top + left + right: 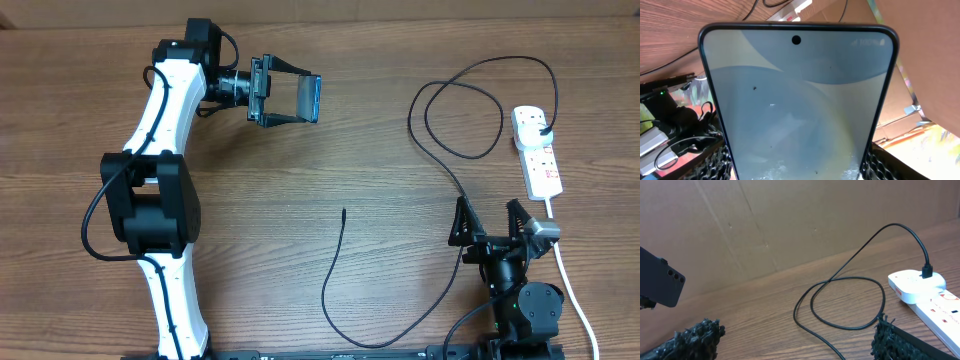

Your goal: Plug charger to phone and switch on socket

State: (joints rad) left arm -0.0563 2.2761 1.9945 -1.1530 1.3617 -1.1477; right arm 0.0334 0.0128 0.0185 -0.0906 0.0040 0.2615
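**Phone presented; charger tip awaiting pickup**

Nearest the base, we see the right jaws spread wide and empty, well above the worktop [240, 220]. The charger [323, 292] runs beneath their gap, ungripped. To their left, its plug tip [343, 211] lies on bare wood, pointing away from the base, with the last stretch of cable running nearly straight, near to far.

We judge the step in hand to be fetching that tip. The right jaws should close just behind it, leaving only a short stub that stays stiff. They should then lift with slack in the cable and turn the stub into line with the phone's long axis.

Farther out on the left, the left jaws are clamped on the phone [800, 115] by its two long edges, clear of the worktop. Its long axis runs across the way the jaws point. The left wrist camera sees the camera-hole end, but the opposite end is hidden from it.

Farthest right lies the socket [540, 160], its long axis near to far. The charger's white plug [541, 127] sits in its far outlet. The switches are too small to read.
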